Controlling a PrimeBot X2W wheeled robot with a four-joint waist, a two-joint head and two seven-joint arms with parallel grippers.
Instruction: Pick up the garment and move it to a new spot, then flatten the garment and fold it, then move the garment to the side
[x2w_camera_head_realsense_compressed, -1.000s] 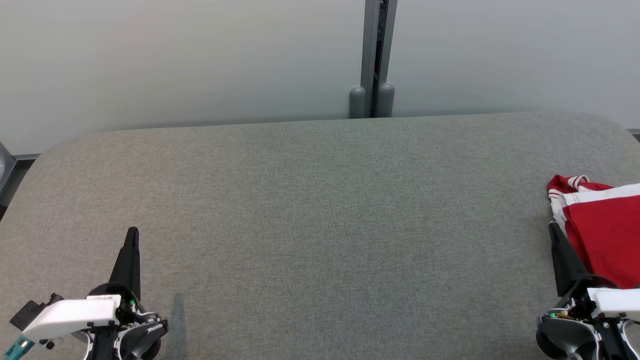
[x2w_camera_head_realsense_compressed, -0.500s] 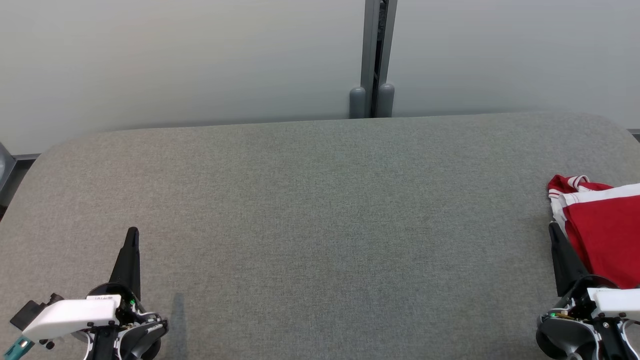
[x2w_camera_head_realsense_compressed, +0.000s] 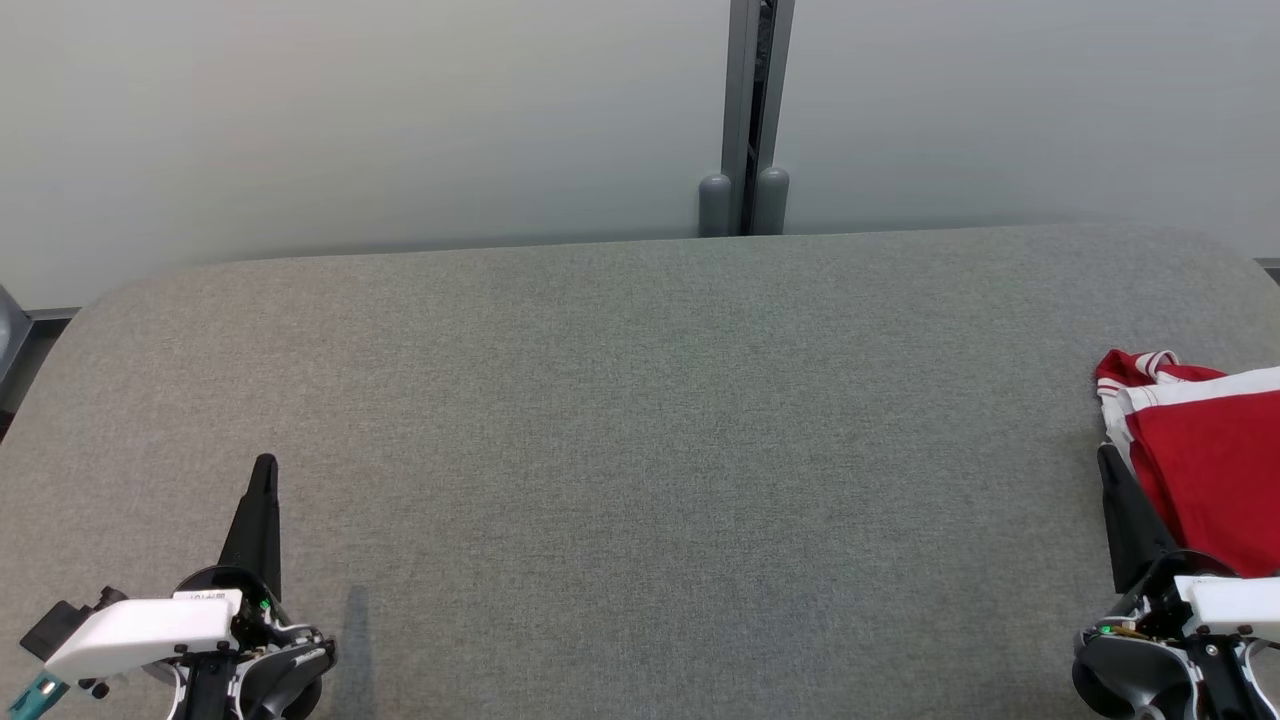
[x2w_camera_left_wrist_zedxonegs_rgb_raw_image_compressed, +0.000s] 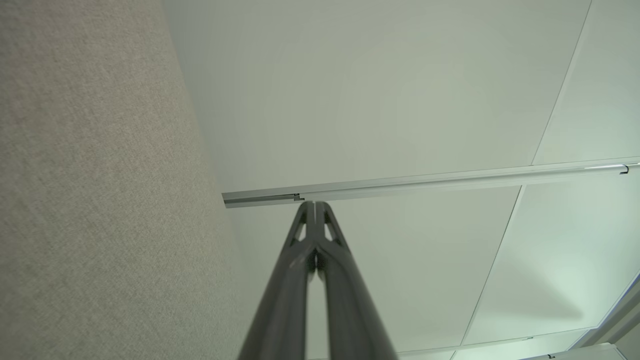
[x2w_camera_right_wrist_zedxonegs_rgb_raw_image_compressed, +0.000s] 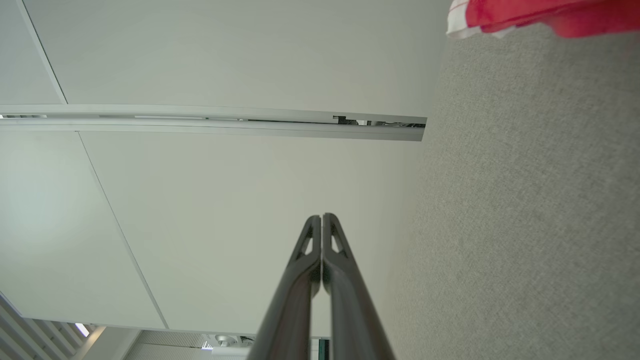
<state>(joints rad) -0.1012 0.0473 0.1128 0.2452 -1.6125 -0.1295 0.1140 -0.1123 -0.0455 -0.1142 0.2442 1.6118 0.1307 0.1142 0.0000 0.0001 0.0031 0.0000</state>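
As the head view looks down on the grey fabric table (x2w_camera_head_realsense_compressed: 640, 400), the red garment with white stripes (x2w_camera_head_realsense_compressed: 1210, 460) lies folded at the table's right edge, partly cut off by the frame. The right gripper (x2w_camera_head_realsense_compressed: 1105, 458) is at the lower right, its tip just beside the garment's left border, with its fingers pressed together on nothing. The left gripper (x2w_camera_head_realsense_compressed: 265, 468) is at the lower left, well apart from the garment, and its fingers are also together and empty. Behind the table is a pale wall with a grey post (x2w_camera_head_realsense_compressed: 745, 120).

In the left wrist view, the left gripper (x2w_camera_left_wrist_zedxonegs_rgb_raw_image_compressed: 314, 206) shows both fingers meeting at the tips, with the table (x2w_camera_left_wrist_zedxonegs_rgb_raw_image_compressed: 100, 175) on the left side.

In the right wrist view, the right gripper (x2w_camera_right_wrist_zedxonegs_rgb_raw_image_compressed: 321, 217) is closed in the same way and holds nothing. The garment (x2w_camera_right_wrist_zedxonegs_rgb_raw_image_compressed: 525, 12) is in the top right corner, on the table (x2w_camera_right_wrist_zedxonegs_rgb_raw_image_compressed: 525, 200) and apart from the fingertips.
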